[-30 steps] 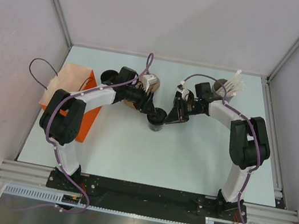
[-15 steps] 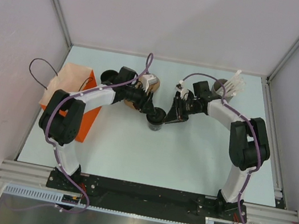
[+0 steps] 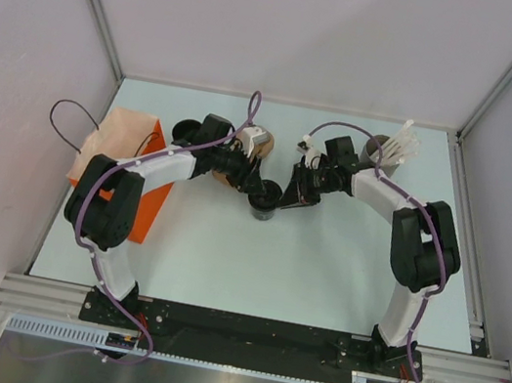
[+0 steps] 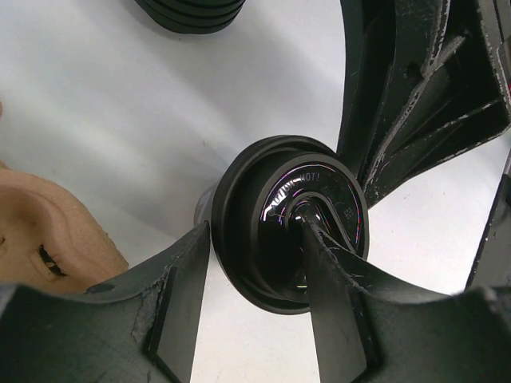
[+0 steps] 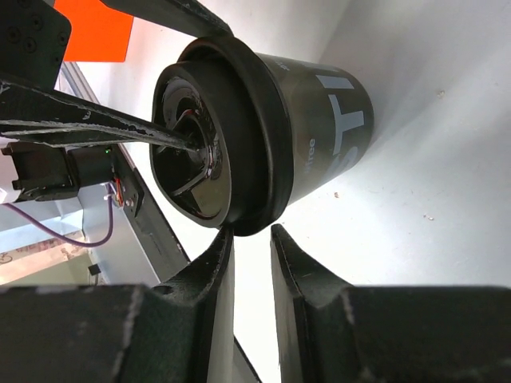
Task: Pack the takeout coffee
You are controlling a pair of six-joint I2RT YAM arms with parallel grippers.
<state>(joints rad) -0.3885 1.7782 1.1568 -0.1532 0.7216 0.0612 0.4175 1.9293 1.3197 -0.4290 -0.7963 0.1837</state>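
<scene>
the takeout coffee [image 3: 265,199] stands upright on the white table [image 3: 321,272], in the middle between the two arms. the left gripper [image 4: 254,233] has its fingers apart over half the lid, one tip in the lid's dip, the other against the outside of the rim, pinching it. the right gripper [image 5: 249,239] sits just beside the rim, fingers nearly together with a thin gap and nothing in it. the orange paper bag [image 3: 130,145] lies well off to the left
</scene>
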